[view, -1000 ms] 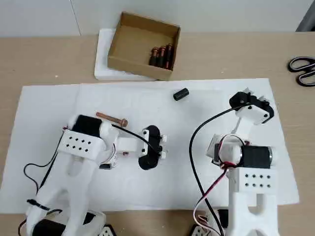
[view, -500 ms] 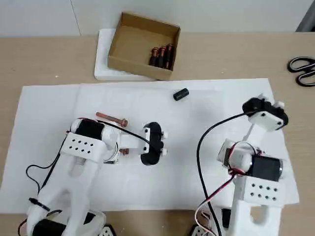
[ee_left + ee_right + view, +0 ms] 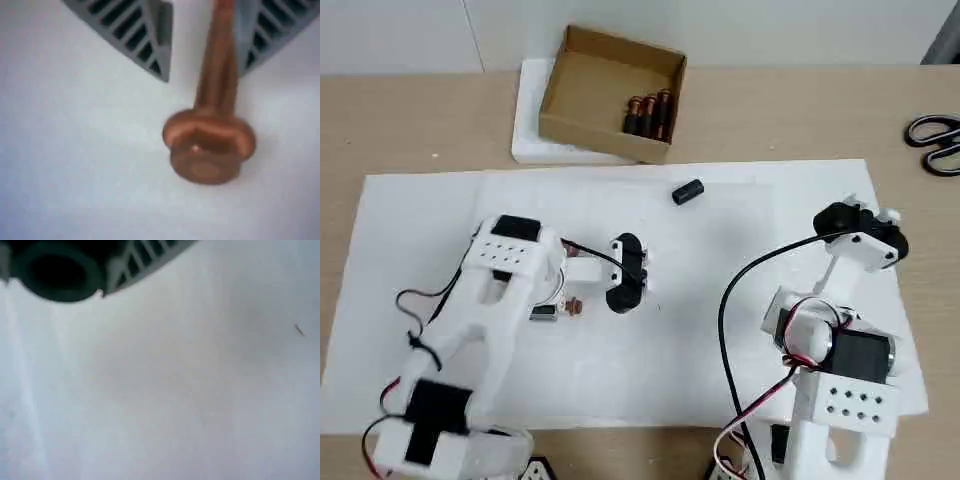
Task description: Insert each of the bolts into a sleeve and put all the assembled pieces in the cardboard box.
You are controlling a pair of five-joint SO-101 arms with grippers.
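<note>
In the left wrist view a copper bolt (image 3: 210, 145) lies on the white paper, its shank running up between the grey fingers (image 3: 150, 45) of my left gripper (image 3: 202, 70), which is open around it. From above, the bolt's head (image 3: 571, 305) peeks out under the left arm. My right gripper (image 3: 860, 232) is near the paper's right edge, shut on a black sleeve (image 3: 55, 270) whose open bore faces the camera. Another black sleeve (image 3: 688, 191) lies loose on the paper. The cardboard box (image 3: 560, 90) at the back holds assembled pieces (image 3: 650, 112).
A white paper sheet (image 3: 720, 330) covers the work area. The box sits on a white foam pad (image 3: 528, 125). Scissors (image 3: 935, 143) lie at the far right on the wooden table. A black cable (image 3: 725, 300) loops beside the right arm.
The left arm swung away from the table's near edge and now covers a loose bolt that lay on the paper. The right arm moved right, toward the paper's edge.
</note>
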